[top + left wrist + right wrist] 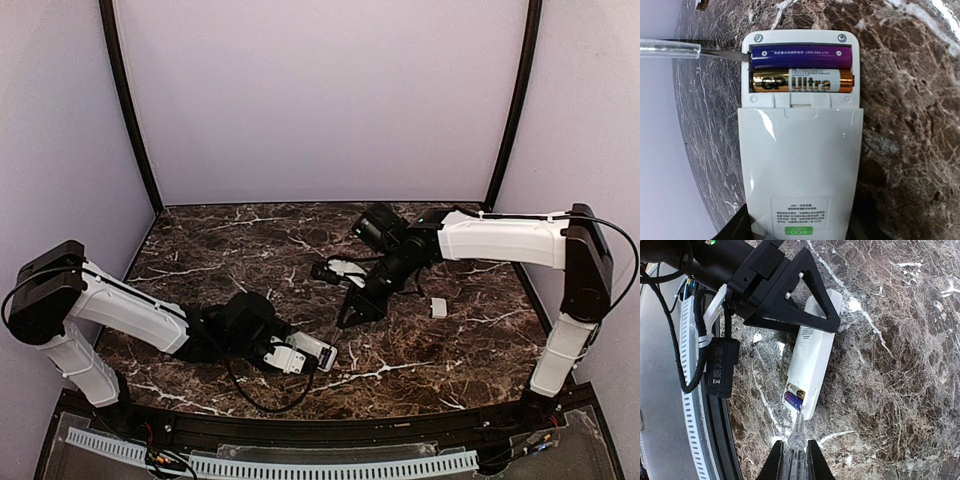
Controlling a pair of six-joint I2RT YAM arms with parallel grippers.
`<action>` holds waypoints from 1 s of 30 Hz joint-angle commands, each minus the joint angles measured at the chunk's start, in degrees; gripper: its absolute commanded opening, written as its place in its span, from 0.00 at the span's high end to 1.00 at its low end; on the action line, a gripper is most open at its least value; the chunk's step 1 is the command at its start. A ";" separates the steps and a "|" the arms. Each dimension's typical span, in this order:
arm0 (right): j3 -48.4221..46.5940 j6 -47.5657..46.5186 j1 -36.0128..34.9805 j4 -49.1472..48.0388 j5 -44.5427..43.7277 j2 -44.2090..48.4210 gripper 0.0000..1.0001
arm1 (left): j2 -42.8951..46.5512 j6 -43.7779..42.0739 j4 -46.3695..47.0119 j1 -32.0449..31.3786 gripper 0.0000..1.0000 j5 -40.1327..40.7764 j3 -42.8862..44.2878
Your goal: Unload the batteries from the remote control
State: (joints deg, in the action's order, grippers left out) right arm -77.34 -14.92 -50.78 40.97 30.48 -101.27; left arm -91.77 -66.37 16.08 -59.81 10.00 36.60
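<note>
While the left gripper (296, 355) clamps the remote control (800, 165) back-up near the front edge of the table (250, 240), battery bay open, the right gripper (796, 460) is closed on a thin tool (796, 432). Its tip sits at the end of the purple battery (802, 56). Best to lever that end up gently, keeping clear of the gold battery (800, 82) beside it.
</note>
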 commanded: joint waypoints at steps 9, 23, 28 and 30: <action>2.89 2.94 -0.76 1.80 6.17 -4.09 1.00 | 1.24 1.52 17.35 0.36 1.00 9.10 0.42; 5.60 7.50 2.27 -1.01 11.96 -4.46 1.00 | 0.99 1.20 19.07 -0.15 1.00 10.28 0.18; 6.34 9.46 2.80 -1.73 15.47 -5.57 1.00 | 0.85 1.30 19.03 -0.28 1.00 10.48 0.22; 6.77 10.00 2.80 -2.06 16.29 -5.93 1.00 | 0.81 1.33 18.92 -0.30 1.00 10.47 0.23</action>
State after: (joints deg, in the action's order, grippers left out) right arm -73.80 -7.35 -45.95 35.55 41.65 -103.15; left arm -92.25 -68.23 21.63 -60.69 16.45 34.83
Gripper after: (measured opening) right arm 0.113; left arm 0.571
